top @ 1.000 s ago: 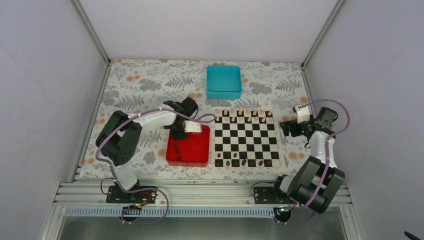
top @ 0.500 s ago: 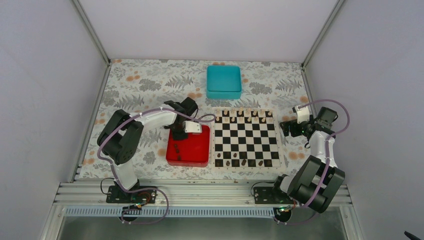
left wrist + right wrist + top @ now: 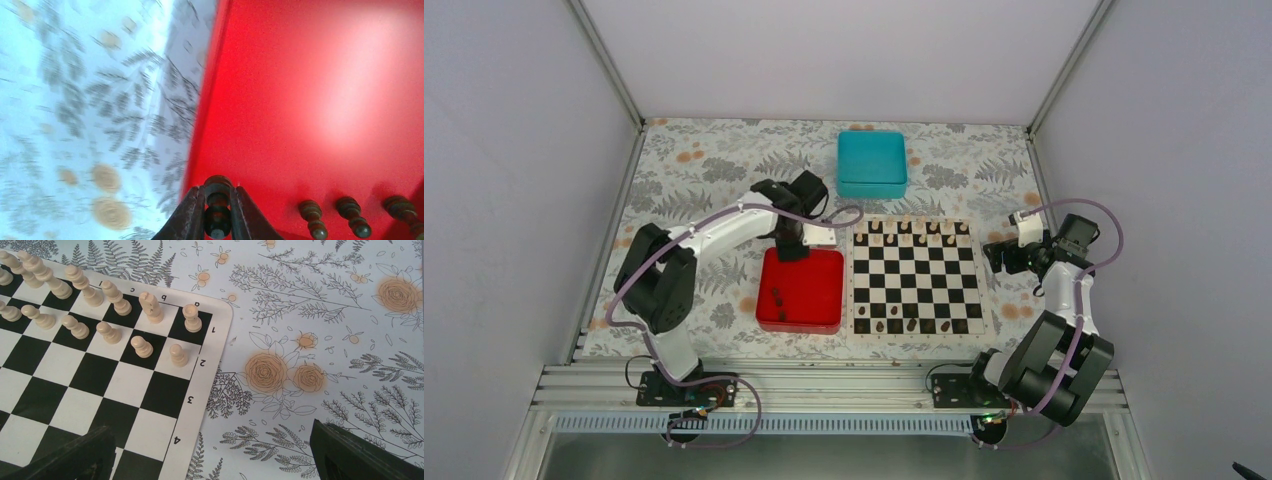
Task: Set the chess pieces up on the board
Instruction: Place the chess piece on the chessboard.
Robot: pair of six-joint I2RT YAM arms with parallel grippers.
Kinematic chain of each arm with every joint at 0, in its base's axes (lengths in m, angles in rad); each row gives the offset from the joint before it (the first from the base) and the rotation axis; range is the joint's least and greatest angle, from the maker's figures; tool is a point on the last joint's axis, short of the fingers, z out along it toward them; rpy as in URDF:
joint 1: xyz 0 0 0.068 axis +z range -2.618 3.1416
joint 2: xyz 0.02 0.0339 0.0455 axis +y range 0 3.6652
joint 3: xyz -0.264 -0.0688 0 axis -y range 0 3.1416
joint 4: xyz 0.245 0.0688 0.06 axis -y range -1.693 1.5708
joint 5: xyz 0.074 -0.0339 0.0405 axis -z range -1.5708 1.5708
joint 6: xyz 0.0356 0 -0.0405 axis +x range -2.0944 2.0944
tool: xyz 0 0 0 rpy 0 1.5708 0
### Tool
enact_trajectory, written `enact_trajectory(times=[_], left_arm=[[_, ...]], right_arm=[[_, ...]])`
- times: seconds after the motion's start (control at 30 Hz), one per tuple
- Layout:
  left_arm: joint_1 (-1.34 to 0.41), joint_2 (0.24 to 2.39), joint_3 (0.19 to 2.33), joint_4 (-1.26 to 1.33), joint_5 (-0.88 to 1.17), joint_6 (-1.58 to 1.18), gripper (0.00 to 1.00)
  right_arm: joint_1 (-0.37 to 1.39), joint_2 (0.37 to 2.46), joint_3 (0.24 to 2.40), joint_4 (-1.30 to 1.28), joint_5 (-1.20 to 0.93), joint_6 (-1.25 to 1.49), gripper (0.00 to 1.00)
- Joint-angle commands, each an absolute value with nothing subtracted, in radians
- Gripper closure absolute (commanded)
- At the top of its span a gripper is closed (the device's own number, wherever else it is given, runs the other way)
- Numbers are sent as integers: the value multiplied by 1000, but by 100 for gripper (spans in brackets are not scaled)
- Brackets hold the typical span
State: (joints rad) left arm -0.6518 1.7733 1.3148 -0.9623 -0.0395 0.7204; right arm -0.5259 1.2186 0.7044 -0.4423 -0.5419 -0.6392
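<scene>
My left gripper [image 3: 218, 201] is shut on a dark chess piece [image 3: 218, 220], held off the floor of the red tray [image 3: 310, 100]. From above, the left gripper [image 3: 790, 250] is over the tray's far edge. Three more dark pieces [image 3: 312, 225] lie in the tray at the lower right of the left wrist view, and all three show from above [image 3: 778, 296]. The board [image 3: 916, 277] has several dark pieces [image 3: 911, 324] along its near rows. My right gripper [image 3: 210, 456] stands wide open above the cloth, just off the board's right edge [image 3: 210, 365], with nothing between its fingers.
Cream pieces [image 3: 145, 310] fill the board's two far rows [image 3: 914, 232]. A teal box [image 3: 872, 163] sits behind the board. Flowered cloth [image 3: 704, 170] covers the table, with walls on three sides.
The left gripper has closed on a dark piece in the tray and risen with it toward the tray's far edge. The right arm has not moved.
</scene>
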Motion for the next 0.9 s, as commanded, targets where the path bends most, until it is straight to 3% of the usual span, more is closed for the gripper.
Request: enact_trajectory(times=[0.0,0.23,0.63,0.87], left_arm=[[-716,1728,1462,-1073,-65,700,87],[-902,1869,1808,-1189,-79,685,87],[-1116,2428,2584,-1356,-67,779,86],[-1201,2523,2608,-1298,-47,793,86]], right_arm=[[-536,1213,691,-442,-575,-644,0],[-536,1209,696,-448,-588,-644,0],[-539,1194,704,-429,-549,-601,0],[-546,1192,703,-421,-540,-593,0]])
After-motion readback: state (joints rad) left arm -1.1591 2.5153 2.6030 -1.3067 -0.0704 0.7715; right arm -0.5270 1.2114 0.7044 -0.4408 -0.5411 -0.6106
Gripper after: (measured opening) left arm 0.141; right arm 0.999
